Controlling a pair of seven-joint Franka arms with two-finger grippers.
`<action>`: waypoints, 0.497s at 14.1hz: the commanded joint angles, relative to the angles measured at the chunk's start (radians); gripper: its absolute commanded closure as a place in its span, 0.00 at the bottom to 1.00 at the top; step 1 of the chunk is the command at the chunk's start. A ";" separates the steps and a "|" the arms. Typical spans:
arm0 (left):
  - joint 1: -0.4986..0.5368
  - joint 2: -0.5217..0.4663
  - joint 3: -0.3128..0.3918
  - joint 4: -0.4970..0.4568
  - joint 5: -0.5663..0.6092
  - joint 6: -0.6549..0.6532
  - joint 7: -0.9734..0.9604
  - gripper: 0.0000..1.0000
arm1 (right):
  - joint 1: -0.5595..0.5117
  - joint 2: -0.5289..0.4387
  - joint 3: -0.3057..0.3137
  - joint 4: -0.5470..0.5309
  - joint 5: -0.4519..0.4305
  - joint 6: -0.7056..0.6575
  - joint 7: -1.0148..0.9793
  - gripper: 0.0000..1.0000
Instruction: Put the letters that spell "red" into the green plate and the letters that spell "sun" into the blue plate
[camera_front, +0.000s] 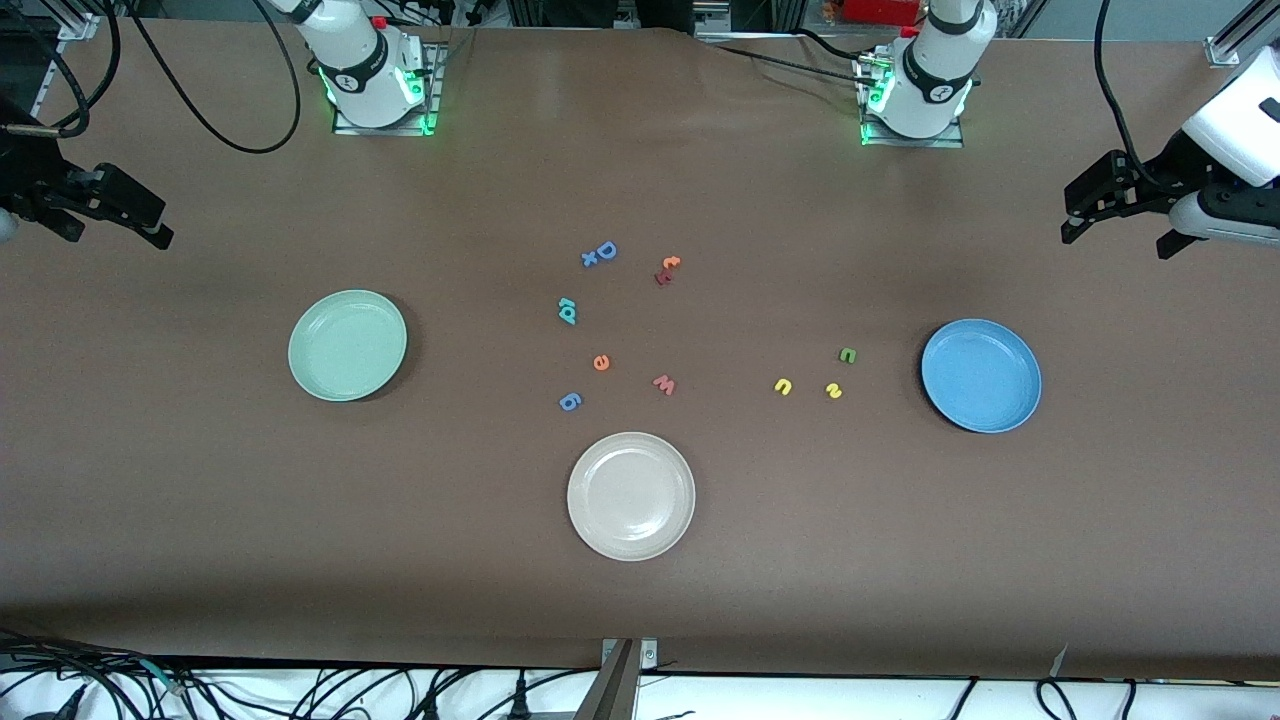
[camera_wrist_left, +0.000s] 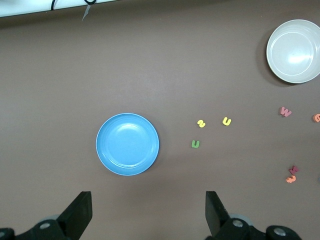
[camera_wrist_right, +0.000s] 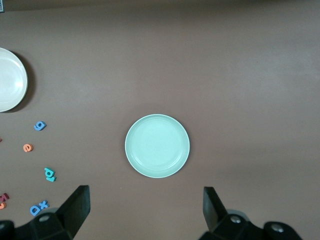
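Note:
The green plate (camera_front: 347, 345) (camera_wrist_right: 157, 146) lies toward the right arm's end, the blue plate (camera_front: 981, 375) (camera_wrist_left: 127, 144) toward the left arm's end. Mid-table, the teal r and d (camera_front: 567, 311) (camera_wrist_right: 49, 174) touch each other, with the orange e (camera_front: 601, 363) (camera_wrist_right: 28, 147) nearer the camera. Beside the blue plate lie the yellow u (camera_front: 783, 386) (camera_wrist_left: 227, 121), yellow s (camera_front: 834, 391) (camera_wrist_left: 201, 124) and green n (camera_front: 847, 355) (camera_wrist_left: 195, 144). My left gripper (camera_front: 1117, 240) (camera_wrist_left: 148, 215) hangs open and empty over bare table by the blue plate. My right gripper (camera_front: 115, 232) (camera_wrist_right: 146, 212) hangs open and empty by the green plate.
A cream-white plate (camera_front: 631, 495) sits nearest the camera at mid-table. Other letters lie among the teal ones: a blue D with an x (camera_front: 600, 254), an orange t on a red letter (camera_front: 667, 270), a pinkish w (camera_front: 664, 384) and a blue g (camera_front: 570, 402).

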 joint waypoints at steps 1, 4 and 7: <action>0.000 -0.023 -0.003 -0.024 0.030 0.012 -0.006 0.00 | -0.008 0.009 0.008 0.024 -0.003 -0.018 -0.001 0.00; 0.000 -0.023 -0.003 -0.024 0.030 0.015 -0.006 0.00 | -0.008 0.007 0.008 0.024 -0.003 -0.020 -0.001 0.00; 0.000 -0.023 -0.003 -0.024 0.030 0.016 -0.006 0.00 | -0.008 0.007 0.009 0.024 -0.003 -0.020 -0.001 0.00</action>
